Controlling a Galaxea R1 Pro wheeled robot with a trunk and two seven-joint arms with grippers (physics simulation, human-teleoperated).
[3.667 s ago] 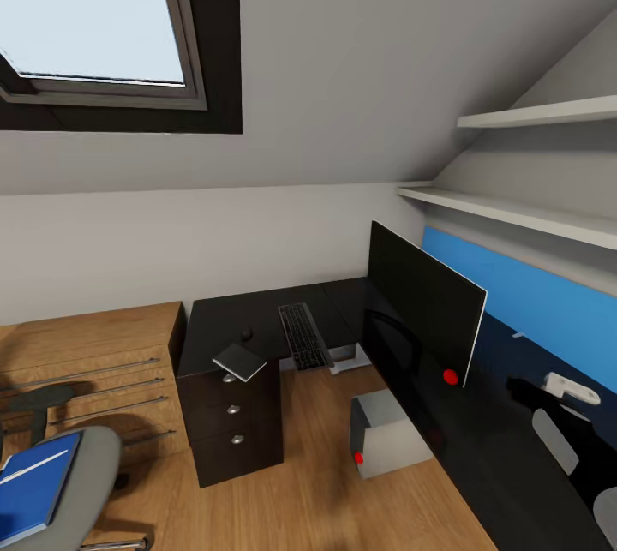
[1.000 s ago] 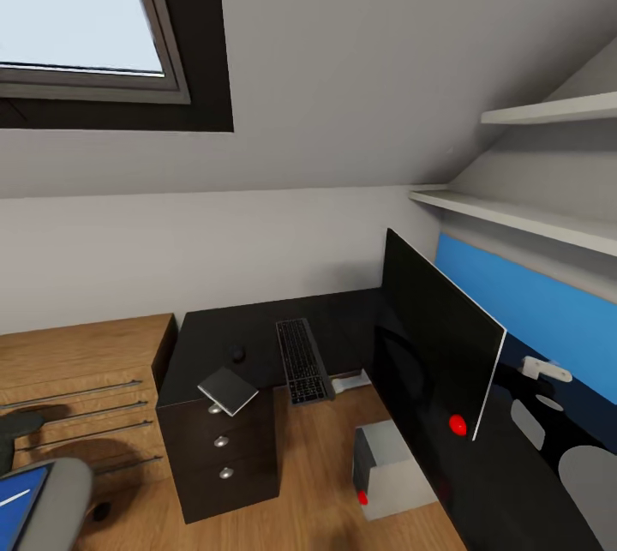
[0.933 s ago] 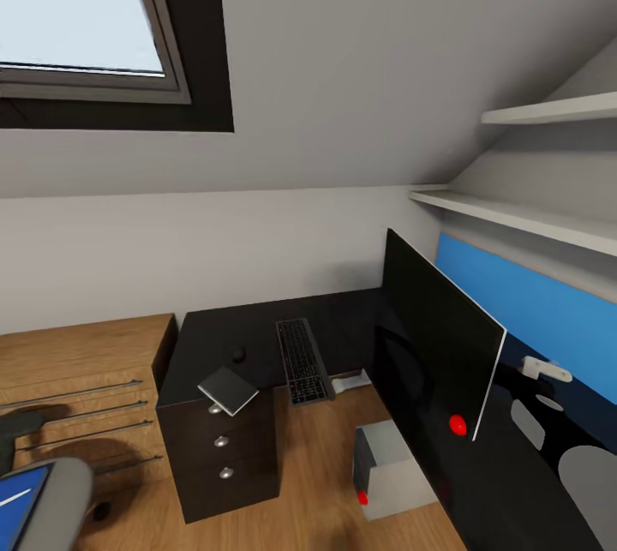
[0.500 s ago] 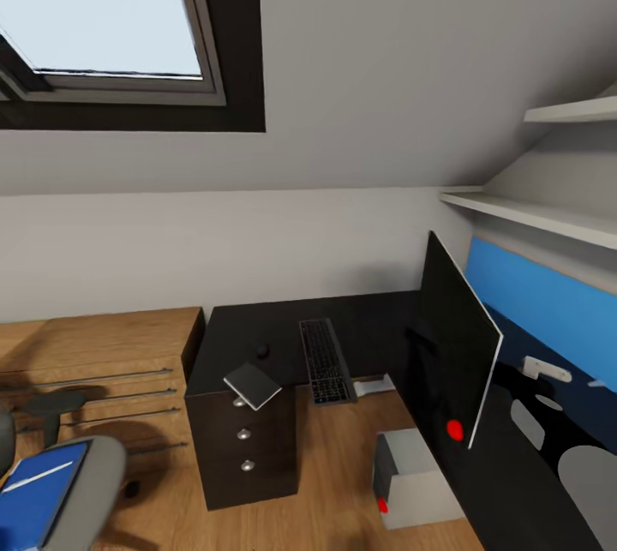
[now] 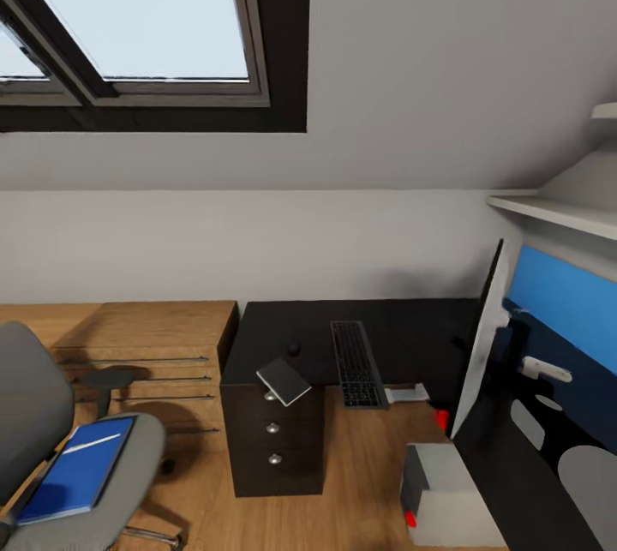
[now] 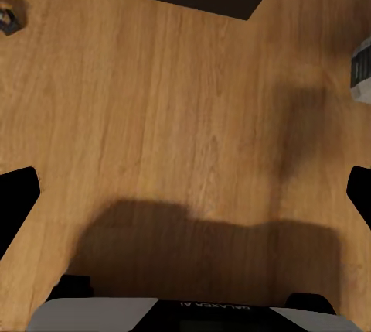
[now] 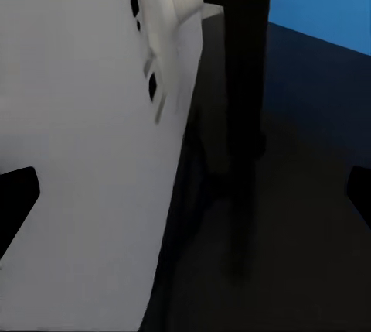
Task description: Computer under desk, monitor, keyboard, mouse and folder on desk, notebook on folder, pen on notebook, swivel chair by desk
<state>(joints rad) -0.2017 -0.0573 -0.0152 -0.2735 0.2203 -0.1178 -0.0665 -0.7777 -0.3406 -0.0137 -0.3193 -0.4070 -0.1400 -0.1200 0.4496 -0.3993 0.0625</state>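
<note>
The black desk [image 5: 403, 330] carries the keyboard [image 5: 358, 362], the small black mouse [image 5: 294, 349] to its left and the grey notebook [image 5: 284, 380], which overhangs the drawer unit [image 5: 274, 440]. On the right wing stands the monitor [image 5: 478, 345], seen edge-on. Below it on the floor is the grey computer [image 5: 446, 495]. The blue folder [image 5: 79, 474] lies on the swivel chair [image 5: 34, 397], a thin white pen-like stick across it. My left gripper [image 6: 185, 200] hangs open above the wood floor. Open too, my right gripper [image 7: 185, 193] faces the monitor's pale back [image 7: 77, 154] and black stand [image 7: 236, 100].
A low light-wood cabinet [image 5: 146, 354] stands left of the desk under the sloped ceiling and skylight [image 5: 128, 11]. A blue wall panel [image 5: 566, 294] and white shelf [image 5: 557, 212] run along the right wall. Wood floor [image 5: 368, 465] lies open between chair, drawers and computer.
The whole head view has swung left: the desk things sit further right in the picture, the monitor turns edge-on, and the chair with the folder comes into full view. The monitor itself has been turned; nothing else on the desk has shifted.
</note>
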